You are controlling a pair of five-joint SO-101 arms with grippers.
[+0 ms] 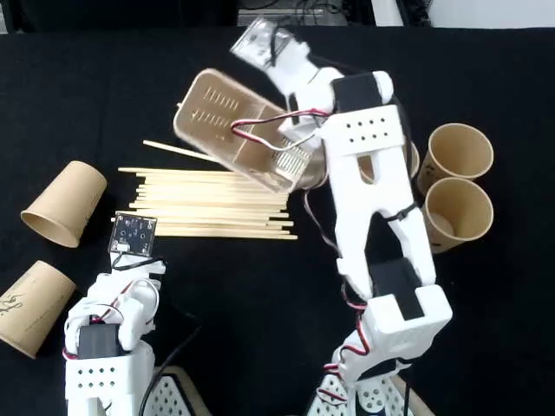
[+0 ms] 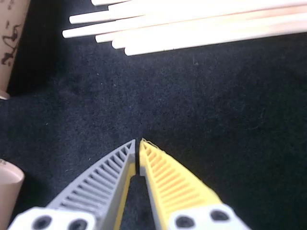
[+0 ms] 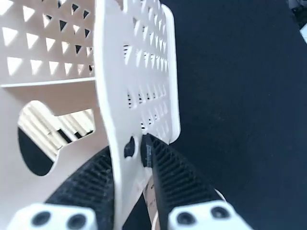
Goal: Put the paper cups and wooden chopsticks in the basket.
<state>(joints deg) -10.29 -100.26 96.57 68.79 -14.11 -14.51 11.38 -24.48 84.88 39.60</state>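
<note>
A beige perforated basket [image 1: 227,126] is tilted up off the table at the back centre, over the far end of the chopsticks. My right gripper [image 3: 128,148] is shut on the basket wall [image 3: 139,72]. Several wooden chopsticks [image 1: 212,204] lie side by side in a flat row across the middle. Two paper cups [image 1: 65,202] [image 1: 30,308] lie on their sides at the left. Three more cups [image 1: 457,152] [image 1: 457,212] stand upright at the right. My left gripper [image 2: 138,143] is shut and empty over bare cloth, just short of the chopstick ends [image 2: 96,36].
The table is covered in black cloth [image 1: 260,295]. The right arm [image 1: 381,199] stretches from the front centre to the basket, beside the upright cups. One cup's side [image 2: 12,38] and another's rim [image 2: 7,179] lie close beside the left gripper.
</note>
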